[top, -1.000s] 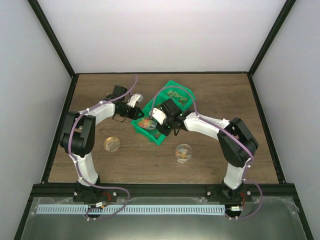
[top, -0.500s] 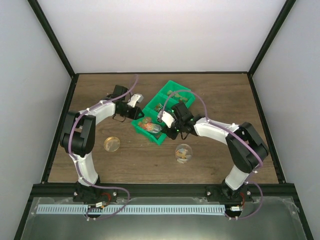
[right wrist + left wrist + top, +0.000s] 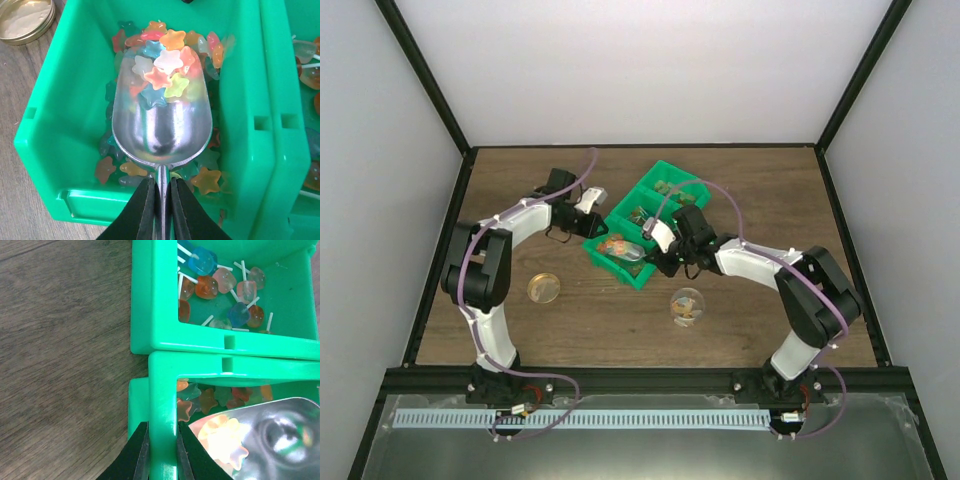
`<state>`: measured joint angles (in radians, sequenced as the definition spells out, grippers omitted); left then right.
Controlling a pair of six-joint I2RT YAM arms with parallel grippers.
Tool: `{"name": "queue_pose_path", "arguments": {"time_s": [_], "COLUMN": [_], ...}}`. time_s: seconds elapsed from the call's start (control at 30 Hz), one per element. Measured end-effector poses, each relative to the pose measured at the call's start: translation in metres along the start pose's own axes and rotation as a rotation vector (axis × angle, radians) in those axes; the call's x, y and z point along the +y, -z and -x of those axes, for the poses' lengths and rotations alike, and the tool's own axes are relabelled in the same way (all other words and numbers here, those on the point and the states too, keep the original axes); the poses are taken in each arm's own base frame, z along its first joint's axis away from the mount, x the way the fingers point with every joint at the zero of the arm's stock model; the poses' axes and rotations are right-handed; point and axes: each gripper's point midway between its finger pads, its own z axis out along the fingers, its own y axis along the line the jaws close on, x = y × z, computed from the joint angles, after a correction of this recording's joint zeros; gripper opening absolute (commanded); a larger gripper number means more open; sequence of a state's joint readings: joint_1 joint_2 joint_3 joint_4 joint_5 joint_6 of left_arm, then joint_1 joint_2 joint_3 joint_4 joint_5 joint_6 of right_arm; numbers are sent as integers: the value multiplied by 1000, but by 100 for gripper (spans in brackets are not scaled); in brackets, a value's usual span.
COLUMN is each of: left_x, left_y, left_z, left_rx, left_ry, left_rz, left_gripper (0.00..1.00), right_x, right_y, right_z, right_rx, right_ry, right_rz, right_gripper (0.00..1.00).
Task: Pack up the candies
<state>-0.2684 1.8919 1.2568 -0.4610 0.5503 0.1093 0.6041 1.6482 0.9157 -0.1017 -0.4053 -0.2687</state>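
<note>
Green plastic bin (image 3: pixel 45 125), and its near compartment is full of star-shaped candies (image 3: pixel 165 65). The right gripper (image 3: pixel 160 202) is pinched tight on the handle of a metal scoop (image 3: pixel 160 125), which sits over that compartment with a heap of candies at its tip. The left gripper (image 3: pixel 162 442) clamps the bin's wall, jaws narrow.
</note>
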Motion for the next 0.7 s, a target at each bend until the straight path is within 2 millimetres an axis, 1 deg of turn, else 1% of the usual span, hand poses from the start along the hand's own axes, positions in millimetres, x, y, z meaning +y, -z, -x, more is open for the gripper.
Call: {"name": "queue_pose_path", "arguments": {"time_s": [0.07, 0.1, 0.17, 0.23, 0.33, 0.37, 0.47, 0.53, 0.6, 0.7], "left_x": [0, 1, 2, 1, 0, 0, 0, -1, -2, -3], "left_y": [0, 0, 0, 1, 2, 2, 3, 4, 6, 10], "left_z": [1, 2, 2, 0, 1, 1, 0, 0, 3, 9], "left_rx": [3, 3, 5, 13, 19, 18, 24, 25, 22, 10], "left_ry": [0, -1, -2, 16, 17, 23, 25, 30, 33, 31], "left_rz": [1, 5, 9, 8, 5, 4, 1, -5, -11, -18], "left_gripper": [11, 16, 30, 48, 63, 70, 82, 87, 88, 90], "right_x": [-2, -3, -1, 3, 8, 11, 14, 17, 20, 22], "right_y": [0, 1, 4, 10, 21, 24, 31, 37, 43, 44], "right_z": [-1, -2, -6, -14, -15, -15, -11, -9, -8, -4], "right_rx": [-9, -17, -38, -49, -96, -112, -149, -188, -222, -237], "right_ry": [-8, -9, -10, -10, 13, 22, 38, 54, 66, 76], "right_rz": [-3, -4, -1, 4, 6, 10, 16, 16, 23, 35], "right_gripper": [1, 1, 1, 1, 1, 1, 1, 1, 1, 1]}}
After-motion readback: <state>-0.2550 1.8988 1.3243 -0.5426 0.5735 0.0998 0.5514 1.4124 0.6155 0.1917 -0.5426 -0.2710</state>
